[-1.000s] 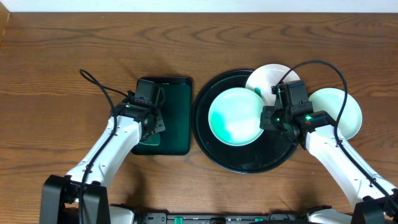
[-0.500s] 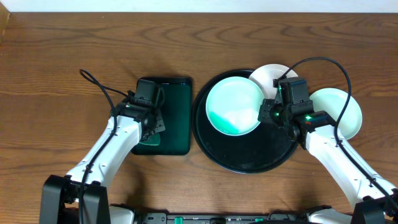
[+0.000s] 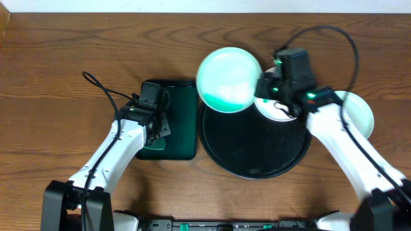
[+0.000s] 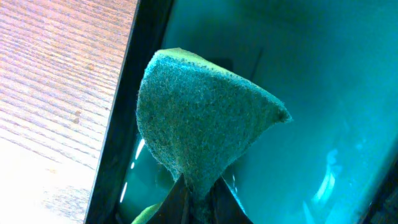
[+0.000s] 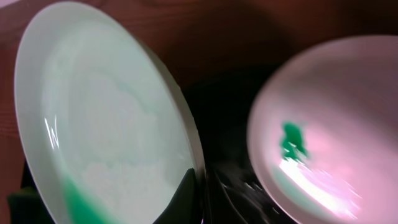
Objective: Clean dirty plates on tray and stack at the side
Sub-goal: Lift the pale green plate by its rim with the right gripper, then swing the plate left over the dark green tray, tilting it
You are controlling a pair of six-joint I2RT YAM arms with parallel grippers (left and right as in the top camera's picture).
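- Brown wood-grain table (image 3: 51, 58), with a pale strip along its far edge in your overhead view.
- Black tray (image 3: 257, 160) sits centre-right on the table. The rectangular green tray (image 3: 183, 122) is just beside it on the left.
- Your right gripper (image 3: 262, 90) is clamped on the right edge of the held plate (image 3: 226, 78).
- From above, that plate hangs over the black tray's far-left rim and the table beyond it, near the green tray's far corner.
- The right wrist view adds what overhead misses: the plate's rim is pinched between the fingers at the bottom of the frame. The plate is seen at a steep angle, with a green smear (image 5: 74, 202) low on its face.
- Second plate (image 3: 275, 112) lies at the black tray's far rim, mostly hidden under your right gripper from above.
- The right wrist view shows the second plate's face, blurred, with a small green mark (image 5: 291, 142) on it.
- Third plate (image 3: 361, 115) is on the table just right of the black tray, partly covered by your right arm. Only overhead shows it.
- Your left gripper (image 3: 157, 128) is over the green tray's left half. Overhead shows only a green edge of what it grips.
- The left wrist view settles it: the jaws are closed together on the middle of the green sponge (image 4: 202, 124), which fans out above them.
- Behind the sponge are the green tray's floor and rim. Can't tell whether the sponge touches the floor.
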